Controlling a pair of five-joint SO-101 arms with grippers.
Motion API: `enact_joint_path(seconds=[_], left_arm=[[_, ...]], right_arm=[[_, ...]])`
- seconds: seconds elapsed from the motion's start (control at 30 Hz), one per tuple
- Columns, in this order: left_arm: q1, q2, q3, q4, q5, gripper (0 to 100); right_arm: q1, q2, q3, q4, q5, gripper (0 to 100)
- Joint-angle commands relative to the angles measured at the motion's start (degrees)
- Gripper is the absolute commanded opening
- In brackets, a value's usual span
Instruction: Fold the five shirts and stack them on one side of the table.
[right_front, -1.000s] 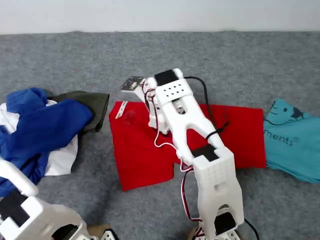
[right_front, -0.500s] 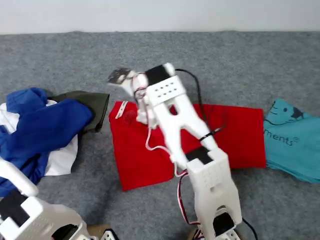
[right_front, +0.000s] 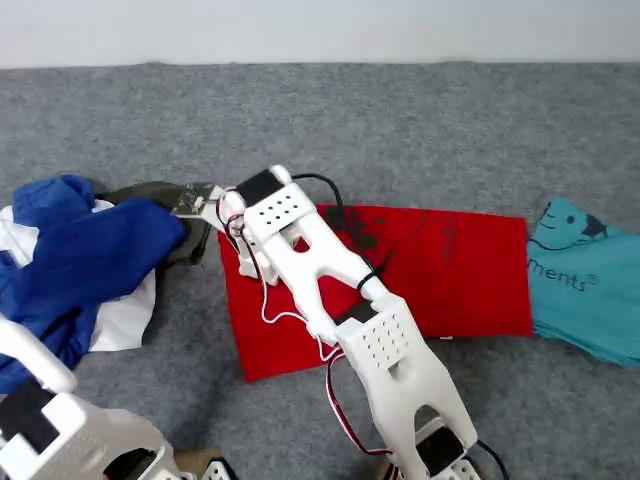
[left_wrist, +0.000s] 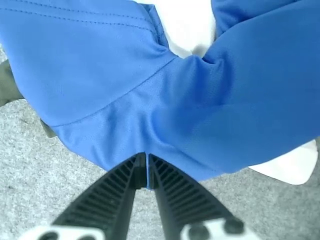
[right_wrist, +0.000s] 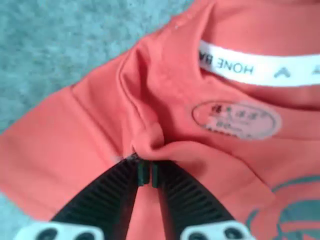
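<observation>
The right claw (right_wrist: 145, 172), fully closed, is pinching the red shirt (right_wrist: 80, 135) beside its collar label (right_wrist: 260, 70). Limp, light cloth is probably wanting corner grips.

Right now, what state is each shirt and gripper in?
red shirt: spread flat, a fold pinched near the collar
blue shirt: crumpled, on top of the pile
white shirt: crumpled under blue shirt
olive shirt: partly under the pile
teal shirt: lying flat
left gripper: shut, empty, above blue shirt
right gripper: shut on red shirt

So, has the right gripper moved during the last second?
Yes. The right gripper moved left across the red shirt, toward the olive shirt beside it.
</observation>
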Motion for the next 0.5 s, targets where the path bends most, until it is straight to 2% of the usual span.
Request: enact_joint_path(seconds=[0.0,0.13,0.27,0.47], left_arm=[[-0.09,-3.78,-0.66,-0.35,-0.18,2],[-0.09,-3.78,-0.75,1.32,-0.09,2],[-0.18,-3.78,-0.75,2.11,-0.09,2],[-2.46,-3.87,-0.84,1.76,-0.09,2]], right_arm=[[-1.36,-3.56,-8.70,8.04,-0.79,1.5],[-1.71,-10.77,-5.10,7.78,-5.63,1.4],[-4.62,-20.62,9.58,7.69,-5.80,2.1],[-9.80,-31.52,31.12,6.81,-7.38,18.0]])
